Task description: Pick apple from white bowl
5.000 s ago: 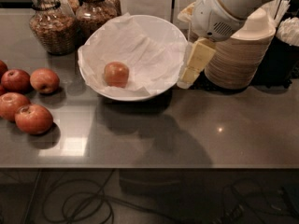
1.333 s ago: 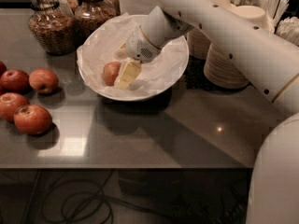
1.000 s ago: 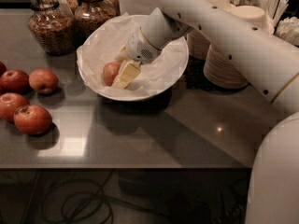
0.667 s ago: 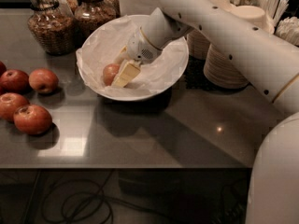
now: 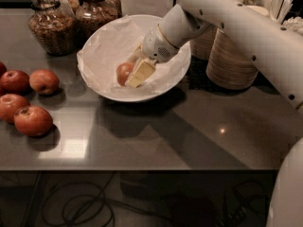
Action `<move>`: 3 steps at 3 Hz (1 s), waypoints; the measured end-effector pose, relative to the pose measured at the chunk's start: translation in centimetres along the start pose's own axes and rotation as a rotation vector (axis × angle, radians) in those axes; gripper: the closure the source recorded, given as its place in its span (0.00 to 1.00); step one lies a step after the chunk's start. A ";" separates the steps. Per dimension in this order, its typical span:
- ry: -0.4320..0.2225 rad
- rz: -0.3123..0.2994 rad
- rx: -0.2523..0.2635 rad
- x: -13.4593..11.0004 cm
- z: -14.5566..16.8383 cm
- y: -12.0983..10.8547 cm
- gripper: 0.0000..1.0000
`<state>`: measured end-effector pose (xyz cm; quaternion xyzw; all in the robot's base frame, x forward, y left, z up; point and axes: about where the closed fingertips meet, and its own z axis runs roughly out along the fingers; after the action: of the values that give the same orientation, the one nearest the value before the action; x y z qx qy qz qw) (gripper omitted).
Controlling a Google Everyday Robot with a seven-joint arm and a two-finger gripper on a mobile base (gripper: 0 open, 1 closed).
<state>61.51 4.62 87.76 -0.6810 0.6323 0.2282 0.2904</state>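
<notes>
The apple [image 5: 123, 73] is seen low in the white bowl [image 5: 118, 97], on the crumpled paper liner [image 5: 105, 51], a little left of the bowl's centre. The gripper [image 5: 134, 74] is set down inside the bowl, right against the apple's right side; it has just been closed.

For a sound pick, the apple should be taken across its widest part, and a firm hold should be confirmed before any lift. The lift is best made straight up, so that the bowl's rim is cleared and the paper is not dragged out with the fruit. A round, smooth apple may be expected to roll if it is nudged off-centre.

The bowl is borne by a dark, glossy counter [image 5: 189, 136]. Darker red apples [image 5: 29, 100] are grouped well to the left of the bowl, glass jars [image 5: 49, 25] are placed behind it to the left, and stacked paper bowls [image 5: 232, 63] are kept just to its right. Cables [image 5: 80, 207] are seen below the counter's front edge.
</notes>
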 end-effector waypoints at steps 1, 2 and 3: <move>-0.059 -0.019 0.051 0.0 -6.0 -0.4 1.00; -0.132 -0.050 0.121 -0.9 -12.2 -1.4 1.00; -0.175 -0.088 0.196 -2.2 -16.6 -1.6 1.00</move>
<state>62.00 -5.08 101.46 -0.6539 0.5933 0.2111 0.4193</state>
